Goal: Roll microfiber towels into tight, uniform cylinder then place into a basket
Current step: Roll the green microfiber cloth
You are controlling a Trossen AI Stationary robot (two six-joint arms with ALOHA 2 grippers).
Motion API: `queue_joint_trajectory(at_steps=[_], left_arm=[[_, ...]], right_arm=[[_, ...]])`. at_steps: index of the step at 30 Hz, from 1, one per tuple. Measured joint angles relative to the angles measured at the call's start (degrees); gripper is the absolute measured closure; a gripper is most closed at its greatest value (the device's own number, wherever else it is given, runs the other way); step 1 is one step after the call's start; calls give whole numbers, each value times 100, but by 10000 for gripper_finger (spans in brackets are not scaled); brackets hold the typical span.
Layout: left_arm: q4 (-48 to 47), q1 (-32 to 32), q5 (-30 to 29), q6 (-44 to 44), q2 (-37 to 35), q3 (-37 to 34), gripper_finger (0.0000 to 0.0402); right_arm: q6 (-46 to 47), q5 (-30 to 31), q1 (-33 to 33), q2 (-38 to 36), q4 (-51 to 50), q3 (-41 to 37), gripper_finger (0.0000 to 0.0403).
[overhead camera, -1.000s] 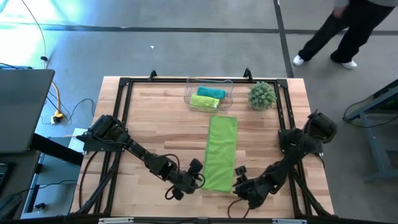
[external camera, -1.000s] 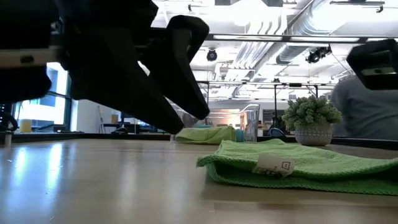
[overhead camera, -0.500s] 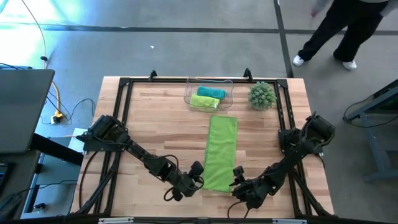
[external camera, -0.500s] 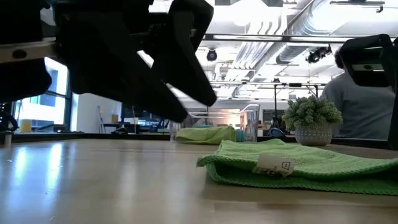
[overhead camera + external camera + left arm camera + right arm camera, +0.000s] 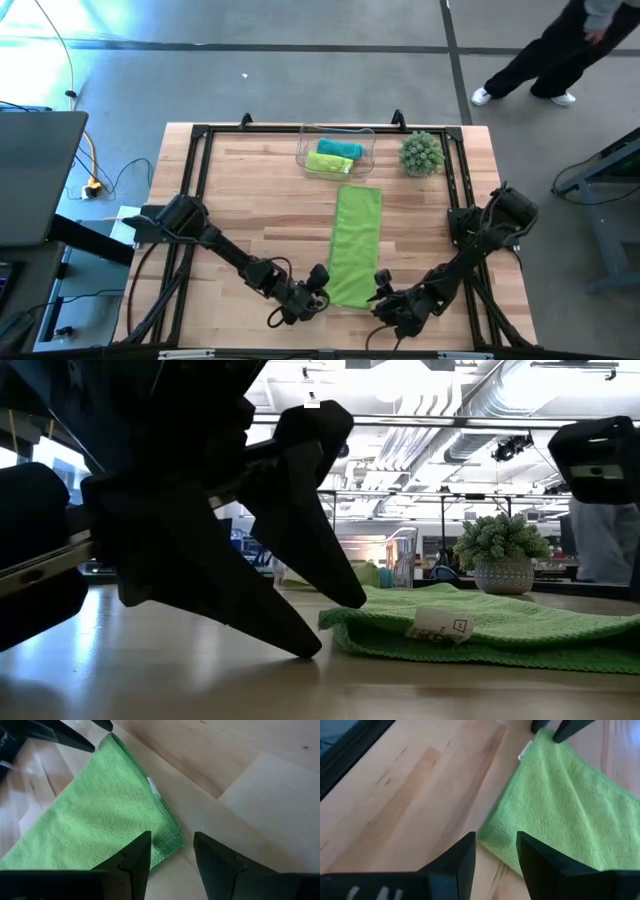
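Observation:
A lime green microfiber towel (image 5: 356, 245) lies flat as a long folded strip, running from the table's middle toward the near edge. A white label (image 5: 443, 626) shows at its near end. My left gripper (image 5: 322, 288) is open and low at the towel's near left corner (image 5: 170, 837), one finger on either side of it. My right gripper (image 5: 381, 287) is open above the near right corner (image 5: 492, 836). The clear basket (image 5: 302, 152) at the far edge holds a teal roll (image 5: 339, 148) and a lime roll (image 5: 328, 163). My left gripper's fingers (image 5: 300, 645) slant down from the table's left to the tabletop by the towel's near left corner. Whether they touch the cloth or the wood, I cannot tell.
A round spiky green plant ball (image 5: 421, 153) in a small pot stands to the right of the basket. A black frame (image 5: 200, 140) edges the table. A person (image 5: 560, 50) stands on the floor beyond the far right corner. Bare wood lies on both sides of the towel.
My left gripper has come down to the tabletop at the towel's near left corner and has rolled a little about its own line. The towel lies as before. The person beyond the table still stands in about the same place.

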Motion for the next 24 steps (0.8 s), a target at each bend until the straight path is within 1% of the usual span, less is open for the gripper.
queue_joint_trajectory(at_steps=[6, 11, 15, 19, 24], left_arm=[[99, 42, 92, -25, 46, 2, 261], [248, 86, 282, -355, 149, 11, 262], [326, 84, 213, -578, 189, 17, 268], [308, 84, 233, -1088, 194, 11, 296], [289, 79, 269, -1547, 203, 11, 349]], right_arm=[[45, -2, 0, 232, 128, 0, 268], [219, 39, 9, 360, 208, 4, 268], [369, 58, 11, 369, 217, 7, 269], [665, 71, 13, 377, 227, 7, 289], [1167, 33, 15, 386, 242, 5, 343]])
